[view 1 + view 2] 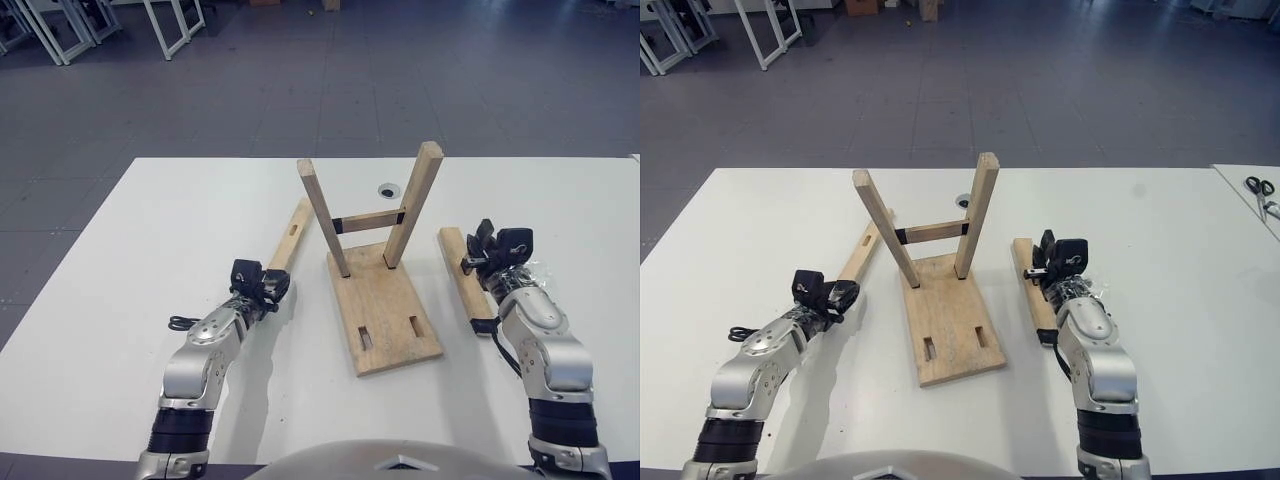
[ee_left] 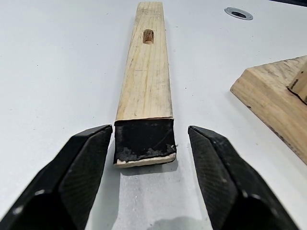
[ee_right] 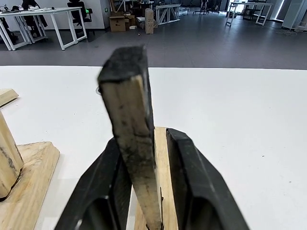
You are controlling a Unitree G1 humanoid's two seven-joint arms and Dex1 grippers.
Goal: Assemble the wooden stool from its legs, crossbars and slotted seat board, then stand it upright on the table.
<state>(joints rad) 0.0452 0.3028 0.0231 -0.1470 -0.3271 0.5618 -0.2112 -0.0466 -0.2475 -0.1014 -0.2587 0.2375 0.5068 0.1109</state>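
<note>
Both arms lay stretched forward over the tabletop [image 1: 120, 260]; the left claw [image 1: 268, 284] gaped wide, the right claw [image 1: 493, 244] was opening around a crossbar [image 3: 129, 120].

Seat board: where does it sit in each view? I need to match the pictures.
Left eye view: seat board centre, between both arms.
Right eye view: centre, likewise.
Left wrist view: its corner beside the loose leg.
Right wrist view: its corner beside the wooden piece in the right hand.
Shared landmark: the table grommet beyond the board.
</note>
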